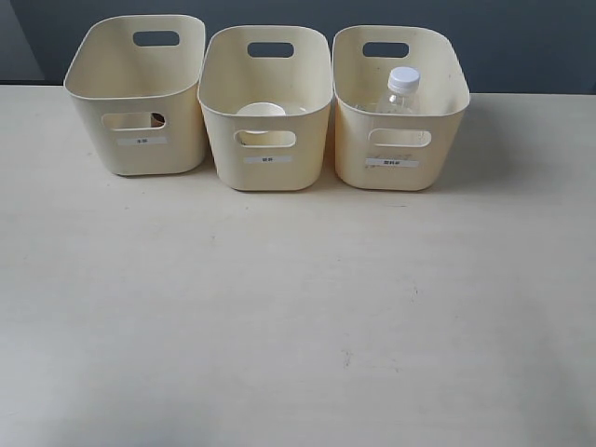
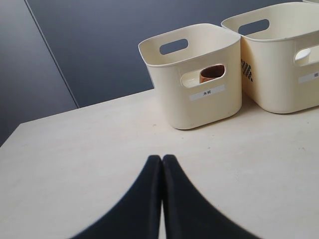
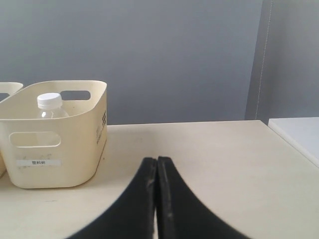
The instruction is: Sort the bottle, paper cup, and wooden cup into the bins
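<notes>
Cream plastic bins with rounded corners and oval handle cut-outs stand in a row across the upper part of the exterior view, on a pale wood-grain table point(image 1: 298, 326). Left bin point(image 1: 140, 98), middle bin point(image 1: 268, 107), right bin point(image 1: 399, 102) sit close together; whether their walls touch cannot be told.

Contents, as visible:
- Clear plastic bottle with a white screw cap point(image 1: 402, 88): upright in the right bin, cap below the back rim, upper right of frame.
- Small white paper cup with a rolled rim point(image 1: 261, 112): inside the middle bin, rim visible over the front wall.
- Dark brown wooden cup point(image 2: 212, 72): inside the left bin, glimpsed only through the front cut-out in the exterior and left wrist views; orientation unclear.

Grippers: neither arm appears in the exterior view. Left gripper point(image 2: 162, 159) is clenched, black fingers pressed together on nothing, hovering over bare table in front of the left bin. Right gripper point(image 3: 156, 162) likewise clenched and empty, near the right bin.

Judgement: sorting appears complete; each bin holds one item.

Risks from here:
- The bins look light; a low sweep of either arm toward the upper frame could nudge a front wall and shift the row.
- The tall bottle looks empty and top-heavy, so a jolt to its bin could topple it.
- Labels are too small to read in the exterior view, so bin assignment is unconfirmed.
</notes>
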